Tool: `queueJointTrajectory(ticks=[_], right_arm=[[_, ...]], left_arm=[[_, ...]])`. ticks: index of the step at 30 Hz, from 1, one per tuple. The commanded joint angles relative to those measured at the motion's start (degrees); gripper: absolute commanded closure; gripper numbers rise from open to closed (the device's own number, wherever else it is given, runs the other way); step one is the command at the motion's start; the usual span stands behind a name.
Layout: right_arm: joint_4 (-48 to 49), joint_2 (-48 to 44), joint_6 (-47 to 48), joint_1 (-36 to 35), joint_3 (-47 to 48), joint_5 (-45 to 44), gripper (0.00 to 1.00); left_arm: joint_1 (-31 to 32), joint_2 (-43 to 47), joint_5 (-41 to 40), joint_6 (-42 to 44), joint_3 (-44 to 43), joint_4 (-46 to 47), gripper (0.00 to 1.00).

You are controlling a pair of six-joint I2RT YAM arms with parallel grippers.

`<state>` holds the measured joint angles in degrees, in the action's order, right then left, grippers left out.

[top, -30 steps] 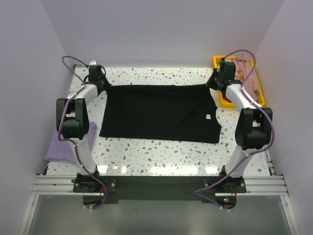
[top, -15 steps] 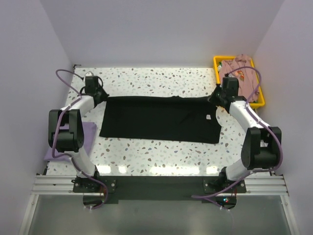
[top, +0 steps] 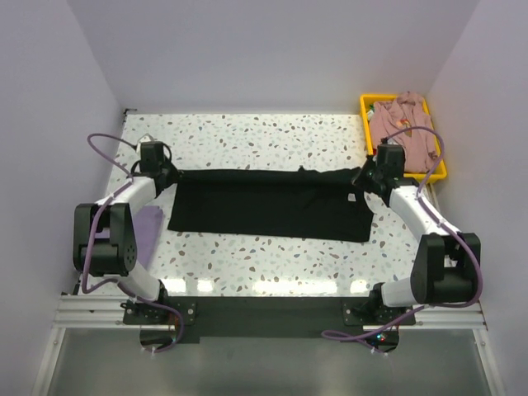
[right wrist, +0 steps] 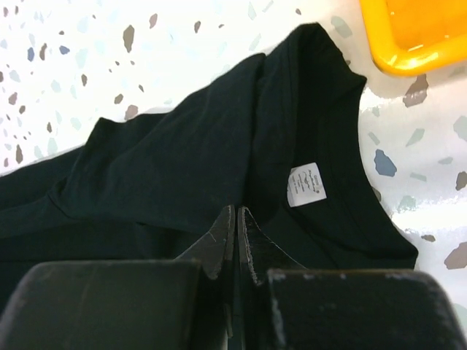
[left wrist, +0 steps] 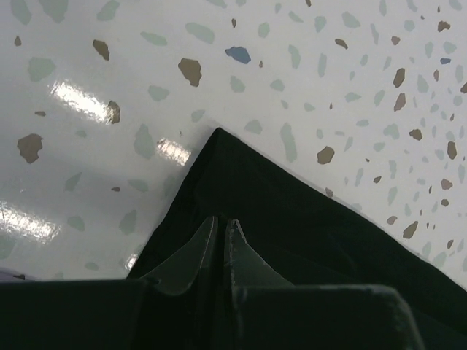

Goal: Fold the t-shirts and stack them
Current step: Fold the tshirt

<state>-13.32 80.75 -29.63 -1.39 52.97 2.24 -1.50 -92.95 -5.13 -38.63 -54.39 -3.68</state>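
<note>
A black t-shirt (top: 264, 208) lies spread across the middle of the table, its far edge lifted and drawn over the rest. My left gripper (top: 167, 175) (left wrist: 222, 220) is shut on the shirt's far left corner. My right gripper (top: 361, 178) (right wrist: 236, 209) is shut on the far right edge, close to the collar and the white label (right wrist: 307, 184). A lavender t-shirt (top: 147, 226) lies at the left, partly hidden by the left arm. A dusty-pink t-shirt (top: 403, 132) lies bunched in the yellow bin.
The yellow plastic bin (top: 368, 103) (right wrist: 416, 29) stands at the back right corner, just behind my right gripper. Pale walls close in the speckled table (top: 264, 256) on three sides. Purple cables loop off both arms.
Both grippers have moved toward the near edge, carrying the black shirt's far edge with them, so the cloth now shows as a narrower band. Both arms have folded back.
</note>
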Motion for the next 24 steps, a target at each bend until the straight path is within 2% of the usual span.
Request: queueJointTrajectory(ticks=[1, 3, 5, 6, 8, 9, 14, 19, 24], right_arm=[[-0.1, -1.7, -0.8, 0.5, -1.7, -2.1, 1.00], [-0.8, -0.7, -1.1, 0.4, -2.5, -2.5, 1.00], [-1.5, -0.2, -1.4, 0.4, -2.5, -2.4, 0.98], [-1.7, -0.7, -1.5, 0.4, -2.7, -2.3, 0.87], [-1.6, -1.9, -1.3, 0.4, -2.9, -2.3, 0.74], [-2.0, -2.6, -1.1, 0.4, -2.7, -2.3, 0.64], [-1.7, -3.8, 0.1, 0.3, -0.2, -0.7, 0.52], [0.1, 0.7, 1.8, -0.3, 3.3, 1.7, 0.51], [-0.2, 10.4, 4.4, -4.8, 11.5, 1.0, 0.52]], left_arm=[[-0.8, 2.0, -0.9, -1.8, 2.3, 2.7, 1.00], [-0.8, 1.8, -0.6, -2.7, 3.1, 2.3, 0.99], [-0.8, 2.9, -1.4, -4.4, 4.0, 0.7, 0.78], [-1.0, 3.8, -2.0, -5.0, 5.3, 0.7, 0.69], [-1.4, 7.0, -2.5, -5.7, 6.6, 1.4, 0.51], [-1.6, 7.8, -2.6, -5.8, 7.1, 1.7, 0.49], [-1.8, 8.8, -2.3, -5.4, 4.0, -0.2, 0.45], [-0.1, 5.7, 1.7, -4.5, 2.5, 2.3, 0.47], [4.1, 0.8, 8.1, -2.2, -1.1, 6.1, 0.49]])
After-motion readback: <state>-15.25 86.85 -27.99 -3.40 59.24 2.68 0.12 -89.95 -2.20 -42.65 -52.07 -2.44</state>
